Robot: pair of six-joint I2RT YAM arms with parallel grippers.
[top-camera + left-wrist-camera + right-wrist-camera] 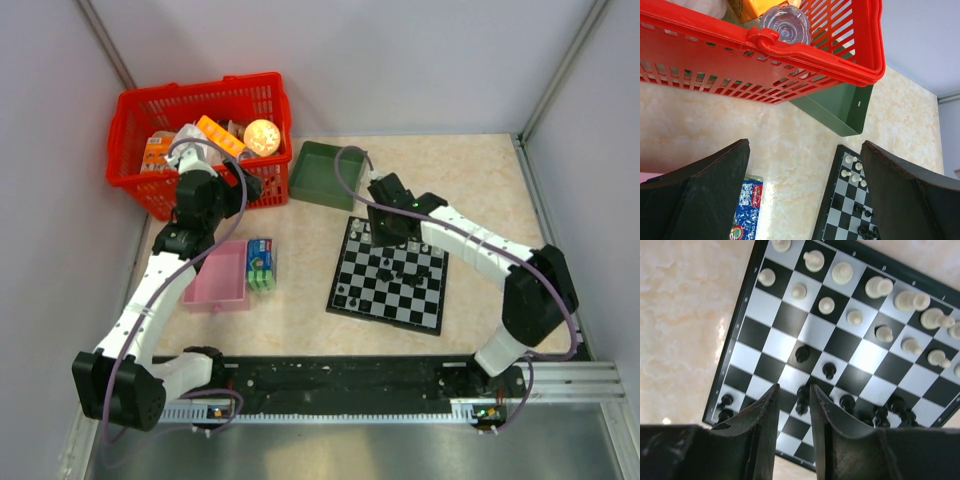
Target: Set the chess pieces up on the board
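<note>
The board lies right of centre, and also shows in the left wrist view and the right wrist view. White chess pieces stand in rows at its far side. Black chess pieces are scattered nearer the middle. My right gripper hovers low over the board, its jaws a narrow gap apart. One black piece shows in that gap, close to the right finger, with room on its left. My left gripper is wide open and empty, near the basket.
A red basket of items stands at the back left, its rim close before the left gripper. A green tray sits beside it. A pink tray and a blue-green packet lie left of the board.
</note>
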